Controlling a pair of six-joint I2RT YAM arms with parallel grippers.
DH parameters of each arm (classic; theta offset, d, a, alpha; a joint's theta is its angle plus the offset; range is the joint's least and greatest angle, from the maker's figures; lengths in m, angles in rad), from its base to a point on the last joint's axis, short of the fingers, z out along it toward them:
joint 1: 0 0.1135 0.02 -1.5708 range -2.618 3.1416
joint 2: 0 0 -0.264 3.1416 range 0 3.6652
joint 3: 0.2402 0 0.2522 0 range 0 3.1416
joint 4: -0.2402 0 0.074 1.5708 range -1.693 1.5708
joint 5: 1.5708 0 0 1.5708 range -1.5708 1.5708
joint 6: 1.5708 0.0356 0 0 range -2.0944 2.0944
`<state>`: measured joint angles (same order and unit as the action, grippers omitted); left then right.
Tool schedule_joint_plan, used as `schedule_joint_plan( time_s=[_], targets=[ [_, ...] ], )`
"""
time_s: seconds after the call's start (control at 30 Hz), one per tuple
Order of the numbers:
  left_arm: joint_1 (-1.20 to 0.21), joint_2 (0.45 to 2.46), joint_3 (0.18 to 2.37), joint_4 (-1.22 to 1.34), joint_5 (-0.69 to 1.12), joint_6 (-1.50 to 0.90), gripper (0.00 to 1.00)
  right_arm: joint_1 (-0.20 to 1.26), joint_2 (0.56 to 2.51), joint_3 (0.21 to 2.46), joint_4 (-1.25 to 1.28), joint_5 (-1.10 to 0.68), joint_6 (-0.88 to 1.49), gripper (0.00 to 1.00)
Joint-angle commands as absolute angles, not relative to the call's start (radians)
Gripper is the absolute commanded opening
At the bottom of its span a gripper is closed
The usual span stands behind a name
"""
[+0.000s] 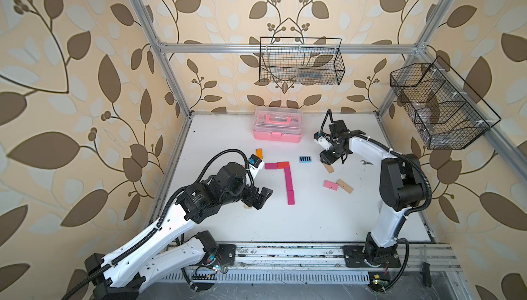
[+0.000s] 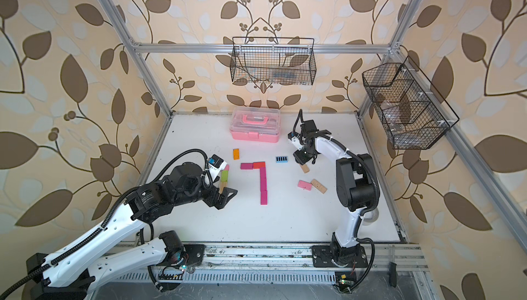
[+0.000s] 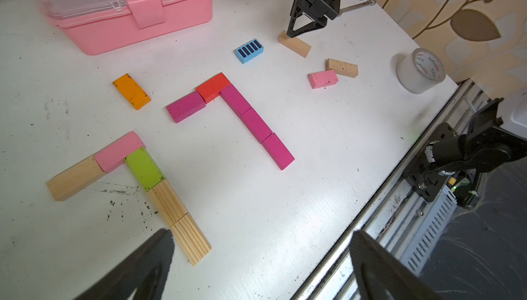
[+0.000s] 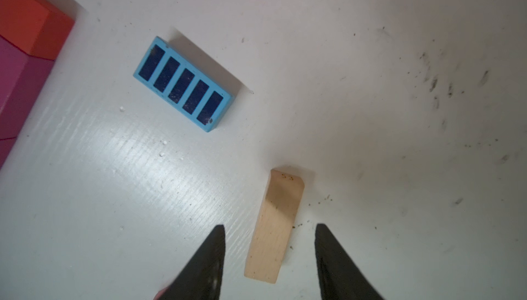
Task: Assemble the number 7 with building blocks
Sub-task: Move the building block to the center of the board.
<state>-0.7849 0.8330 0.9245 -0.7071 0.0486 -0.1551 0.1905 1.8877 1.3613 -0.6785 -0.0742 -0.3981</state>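
- Left wrist view takes in most of the white desk (image 3: 313,176), which is scuffed and speckled with dark grit. A pink plastic case with a clear lid (image 3: 114,37) sits at the far edge, its latch down.
- A roll of clear tape (image 3: 420,70) stands at the desk's right edge. Red print on the core reads "YuPin"; the rest is too small to read.
- A small metal spanner (image 1: 366,163) lies on the desk close to the right arm.
- Two black wire baskets hang on the frame, one on the back rail (image 1: 302,64) and one on the right rail (image 1: 439,104).
- The number 7 in magenta and red (image 3: 253,121) lies mid-desk. A magenta block and a red block (image 3: 213,87) form the top bar, and three magenta blocks run down from the red end, all touching. Nothing covers it.
- A second 7 of mixed blocks (image 3: 144,167) lies to its left. Plain wood and light pink make the bar; lime green and two ribbed wood blocks make the stem. In both top views the left arm hides part of it.
- Loose blocks: an orange block (image 3: 131,91) lies between the case and the 7s. A blue block with dark stripes (image 4: 184,84) lies right of the red corner. A light pink block (image 3: 323,79) touches a plain wood block (image 3: 341,67).
- Another plain wood block (image 4: 273,227) lies flat, with a faint pencil mark at one end that looks like "53".
- The right gripper (image 4: 270,226) has its jaws partway apart, straddling that block. Desk shows on both sides and nothing is gripped.
- The left gripper (image 3: 261,233) has its jaws spread wide and empty. It hovers by the lower end of the mixed 7.
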Motion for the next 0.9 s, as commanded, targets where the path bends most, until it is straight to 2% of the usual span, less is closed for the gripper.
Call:
schedule_joint_plan(
  time_s=[0.0, 0.3, 0.5, 0.57, 0.73, 0.87],
  targets=[
    [-0.788, 0.831, 0.965, -0.693, 0.061, -0.138, 0.99, 0.160, 1.954, 1.380, -0.737, -0.076, -0.315, 0.51],
    [-0.789, 0.831, 0.968, -0.691, 0.102, -0.129, 0.99, 0.163, 2.012, 1.369, -0.735, -0.020, -0.330, 0.48],
    [-0.790, 0.832, 0.968, -0.693, 0.135, -0.123, 0.99, 0.178, 2.022, 1.384, -0.746, -0.022, -0.393, 0.25],
    [-0.790, 0.830, 0.969, -0.695, 0.132, -0.122, 0.99, 0.198, 2.015, 1.385, -0.745, -0.010, -0.465, 0.22],
    [-0.790, 0.828, 0.969, -0.695, 0.133, -0.121, 0.99, 0.226, 1.984, 1.358, -0.706, -0.054, -0.777, 0.23],
    [-0.790, 0.821, 0.966, -0.703, 0.120, -0.121, 0.99, 0.192, 2.006, 1.451, -0.746, -0.117, -0.957, 0.24]
  ],
)
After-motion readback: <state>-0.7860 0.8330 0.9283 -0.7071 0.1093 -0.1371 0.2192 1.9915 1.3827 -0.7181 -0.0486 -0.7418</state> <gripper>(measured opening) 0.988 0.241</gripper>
